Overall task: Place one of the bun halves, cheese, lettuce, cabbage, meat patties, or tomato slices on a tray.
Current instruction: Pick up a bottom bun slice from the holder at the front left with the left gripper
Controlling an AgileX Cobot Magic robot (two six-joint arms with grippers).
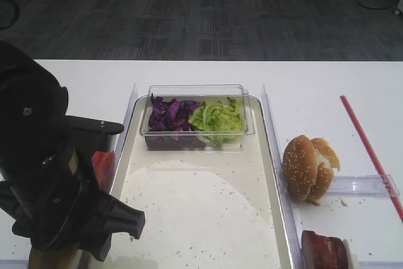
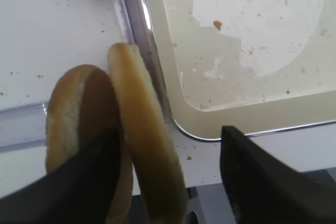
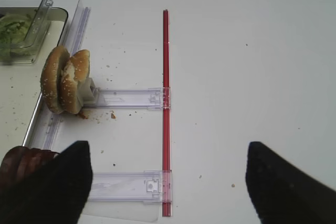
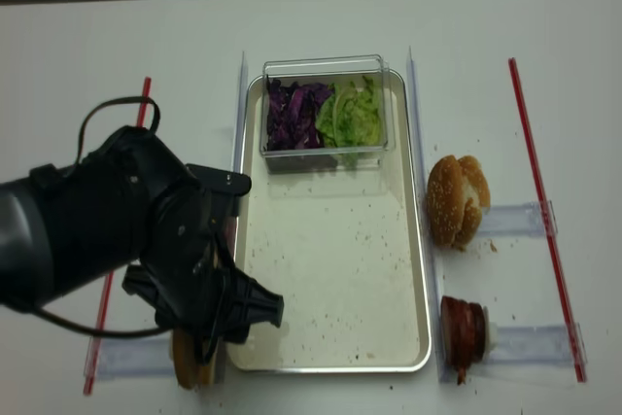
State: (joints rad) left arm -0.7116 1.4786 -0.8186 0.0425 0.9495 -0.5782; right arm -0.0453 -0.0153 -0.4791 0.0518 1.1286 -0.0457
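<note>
A: How far along was it?

B: Barely begun. The tray (image 4: 408, 269) held only crumbs and the clear box (image 1: 196, 116) of lettuce (image 1: 218, 118) and cabbage (image 1: 169, 114); nothing had been placed.

A: And the bun halves?

B: The plain bun halves (image 2: 142, 135) stood on edge on the worktop (image 3: 236, 51), just outside the tray's near-left corner. The left end effector (image 2: 170, 163) was spread, straddling the nearer half, not visibly pinching it. The right end effector (image 3: 168, 174) hung spread, empty.
</note>
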